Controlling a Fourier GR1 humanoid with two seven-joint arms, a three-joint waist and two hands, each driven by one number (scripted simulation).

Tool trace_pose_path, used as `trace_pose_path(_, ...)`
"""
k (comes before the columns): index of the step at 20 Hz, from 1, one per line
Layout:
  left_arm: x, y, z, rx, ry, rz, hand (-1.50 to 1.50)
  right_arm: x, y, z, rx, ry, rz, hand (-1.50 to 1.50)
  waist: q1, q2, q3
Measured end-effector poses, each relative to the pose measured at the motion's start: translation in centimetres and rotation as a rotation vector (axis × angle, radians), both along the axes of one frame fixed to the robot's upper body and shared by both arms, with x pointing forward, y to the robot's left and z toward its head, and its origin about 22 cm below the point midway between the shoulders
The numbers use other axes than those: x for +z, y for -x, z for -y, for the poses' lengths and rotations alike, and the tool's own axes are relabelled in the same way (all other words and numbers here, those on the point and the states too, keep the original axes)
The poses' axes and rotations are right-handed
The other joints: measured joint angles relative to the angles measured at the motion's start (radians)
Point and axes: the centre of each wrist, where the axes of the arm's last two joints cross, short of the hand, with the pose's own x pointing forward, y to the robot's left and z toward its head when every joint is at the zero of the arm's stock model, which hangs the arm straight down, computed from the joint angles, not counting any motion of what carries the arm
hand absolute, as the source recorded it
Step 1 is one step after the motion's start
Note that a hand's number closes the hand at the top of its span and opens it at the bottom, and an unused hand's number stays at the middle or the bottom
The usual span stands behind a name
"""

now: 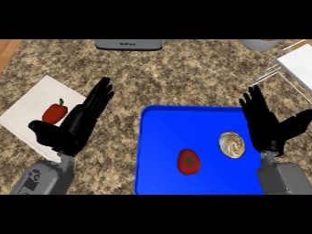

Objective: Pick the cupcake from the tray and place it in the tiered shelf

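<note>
Low in the head view, at about five o'clock, a blue tray point(159, 137) lies on the speckled counter point(185, 73). Inside it, the cupcake point(231, 145) sits toward the right side, a pale swirl seen from above, and a tomato point(189, 161) lies just beside it at its seven o'clock, apart from it. The right hand point(266, 125) stands over the tray's right edge, at three o'clock of the cupcake and close beside it, fingers straight and spread, thumb out to the right, holding nothing. The left hand point(77, 123) shows at nine o'clock of the tray, well apart from it, also flat open with fingers pointing to one o'clock, nothing in it. Under and beyond that hand lies a white board point(33, 103) with a red pepper point(55, 112) on it. At two o'clock of the view, the white tiered shelf point(307, 68) with wire legs reaches in from the edge. A grey appliance point(128, 44) sits at twelve o'clock.
</note>
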Motion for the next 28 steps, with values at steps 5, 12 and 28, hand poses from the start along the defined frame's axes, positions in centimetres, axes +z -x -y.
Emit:
trace_pose_path(5, -1.5, 0.6, -5.1, 0.172, -0.115, -0.071, 0.0, 2.5, -1.1, -1.8, 0.106, 0.195, 0.193, 1.5, 0.017, 0.012, 0.011)
trace_pose_path(12, -3.7, 2.5, -11.2, 0.371, -0.225, -0.211, 0.0, 0.9, 0.3, -0.2, -0.134, 0.712, 0.246, -1.5, 0.006, 0.014, 0.008)
trace_pose_path(28, -4.5, 5.0, -15.6, 0.457, -0.252, -0.26, 0.0, 0.6, 6.1, -5.1, -0.049, 1.279, -0.013, -1.5, -0.033, 0.005, 0.007)
